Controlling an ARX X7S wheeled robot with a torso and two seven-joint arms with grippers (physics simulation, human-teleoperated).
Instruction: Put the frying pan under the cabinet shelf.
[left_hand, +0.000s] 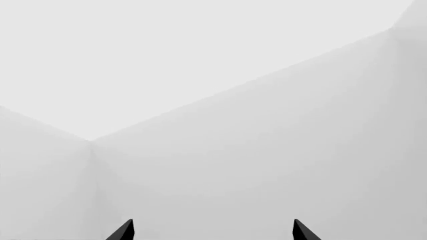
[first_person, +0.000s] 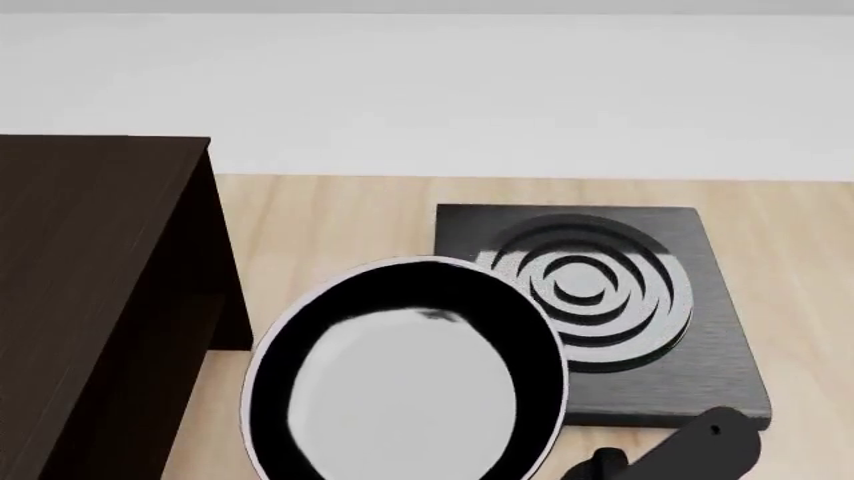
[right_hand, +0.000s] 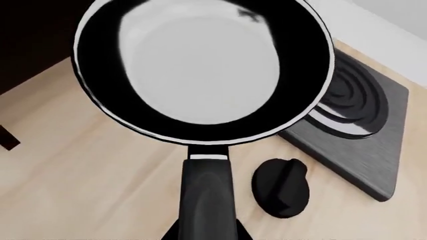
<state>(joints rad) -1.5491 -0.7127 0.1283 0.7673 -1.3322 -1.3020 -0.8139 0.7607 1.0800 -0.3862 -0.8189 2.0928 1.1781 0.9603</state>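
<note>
Fingers (left_hand: 127, 231) of the left gripper (left_hand: 213, 232) stand wide apart with only pale walls before them. On the right, the right gripper (right_hand: 207, 232) clasps the frying pan (first_person: 407, 370) by its long handle — most of it shows plainly. Held above the tabletop (first_person: 334, 225), the pan hangs between the cabinet shelf (first_person: 94, 300) and the black hob (first_person: 601, 300), overlapping the hob's near corner. A black knob (right_hand: 281, 187) lies on the wood beside the handle.

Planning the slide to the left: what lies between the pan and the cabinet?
Only a little bare wooden counter. The head view shows hardly any gap between the pan and the cabinet.
</note>
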